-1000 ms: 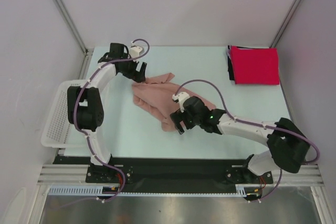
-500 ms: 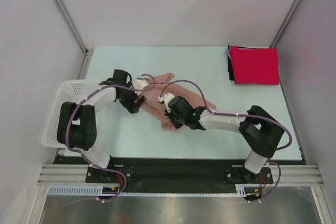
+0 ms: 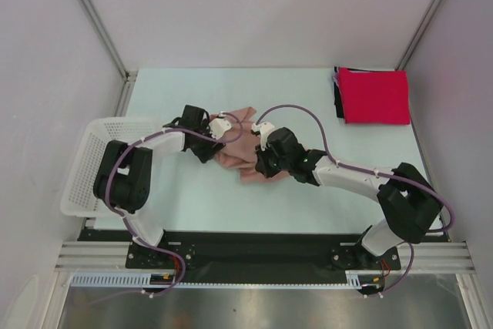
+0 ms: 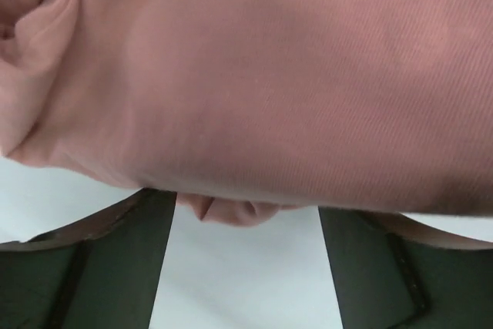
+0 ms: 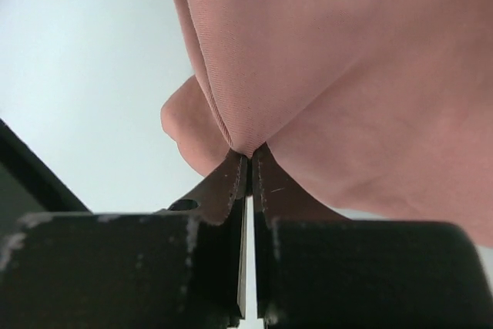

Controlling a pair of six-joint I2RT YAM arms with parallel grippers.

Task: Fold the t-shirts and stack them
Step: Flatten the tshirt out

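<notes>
top external view: the dusty-pink t-shirt (image 3: 240, 169) lies bunched up a little left of the tabletop's (image 3: 323, 198) middle, and both arms reach in over it from either side. the left gripper (image 3: 209, 149) sits at the shirt's left edge and the right gripper (image 3: 262, 161) on its right part, the two near each other. on the left wrist view the left fingers (image 4: 85, 267) stand wide apart, released. pink cloth lies across their tips, a small fold hangs between them, and nothing is pinched. on the right wrist view the right fingers (image 5: 223, 190) are clenched together on a thin fold of the same shirt, and the cloth rises from their tips in a ridge. in the far right corner of the tabletop a folded red t-shirt (image 3: 375, 96) lies flat on a black t-shirt (image 3: 337, 105), whose edge shows along its left side. a white basket (image 3: 81, 182) sits against the tabletop's left edge, toward the near corner.
</notes>
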